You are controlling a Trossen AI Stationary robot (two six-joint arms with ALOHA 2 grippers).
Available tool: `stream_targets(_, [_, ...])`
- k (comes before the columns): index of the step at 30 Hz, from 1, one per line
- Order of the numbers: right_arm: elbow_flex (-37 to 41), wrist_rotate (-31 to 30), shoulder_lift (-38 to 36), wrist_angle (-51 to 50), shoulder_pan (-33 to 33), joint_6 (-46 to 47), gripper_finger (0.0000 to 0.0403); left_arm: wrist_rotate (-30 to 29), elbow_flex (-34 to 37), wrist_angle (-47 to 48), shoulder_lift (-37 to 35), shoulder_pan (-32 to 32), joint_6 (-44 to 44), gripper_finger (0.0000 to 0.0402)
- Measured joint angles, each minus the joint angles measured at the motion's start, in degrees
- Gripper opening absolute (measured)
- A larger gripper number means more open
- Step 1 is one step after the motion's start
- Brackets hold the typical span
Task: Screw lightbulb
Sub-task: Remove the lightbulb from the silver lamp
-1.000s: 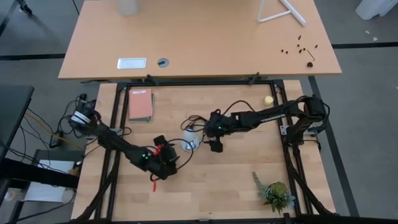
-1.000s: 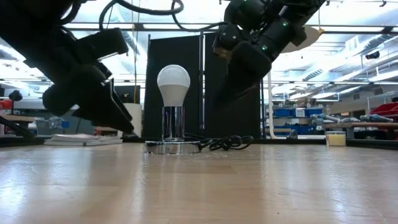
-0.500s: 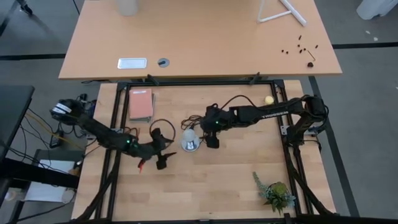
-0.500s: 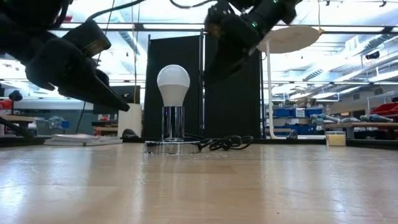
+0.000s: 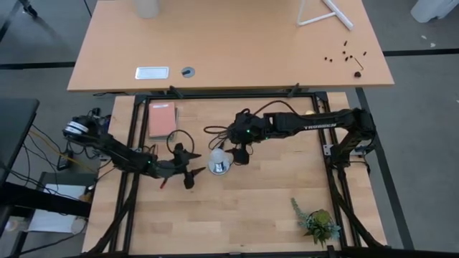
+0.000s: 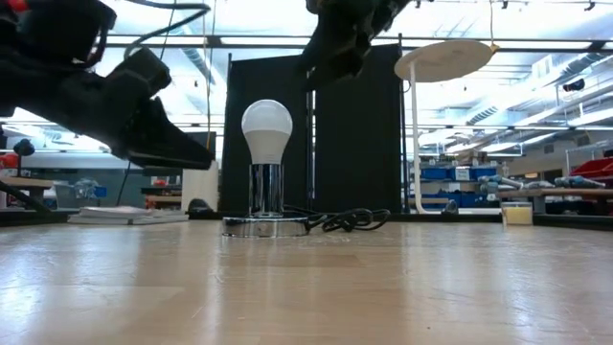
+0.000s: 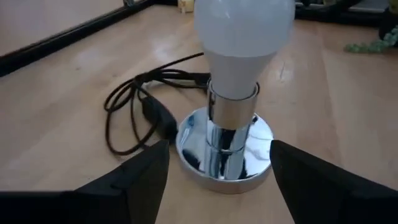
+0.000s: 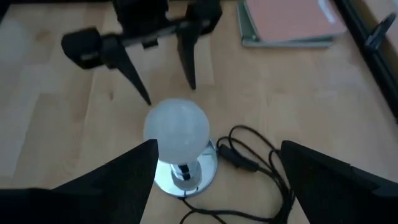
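Note:
The white lightbulb stands upright with its screw end in the chrome socket, whose round base rests on the table. It also shows in the high view. My left gripper is open and empty, just left of the bulb. Its fingers point level at the socket and stand apart from it. My right gripper is open and empty, above the bulb and a little to its far right. It looks down on the bulb and on my left gripper.
The socket's black cord lies coiled on the table beside the base. A pink notebook lies at the far left. A small plant lies at the near right. A desk stands beyond the far edge.
My left gripper has come from nearer the table's near edge up toward the bulb and turned, so its open fingers now point at the socket. My right gripper has risen and drifted toward the table's left and far edge, above the bulb. The bulb has stayed in place.

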State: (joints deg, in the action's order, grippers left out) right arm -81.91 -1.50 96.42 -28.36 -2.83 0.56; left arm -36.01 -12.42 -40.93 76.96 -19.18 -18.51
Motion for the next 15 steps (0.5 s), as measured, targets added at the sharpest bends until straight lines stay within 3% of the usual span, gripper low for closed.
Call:
stream_targets(6, [-7.4,-0.1,1.2,-7.0,-0.4,-1.0,0.0346,-0.1,-3.0,-12.1,11.4,0.0,2.0,0.0282])
stream_targets(11, [-16.2,-1.0,6.6,-17.0,-0.4,-3.6,0.0346,-1.9,-7.1,-12.7,18.8,0.2,3.6,0.0282])
stream_targets(15, [-21.9,0.1,9.9,-19.5,0.0,-3.8,0.0346,-4.5,-9.8,-13.8,23.1,0.8,4.9,0.0282])
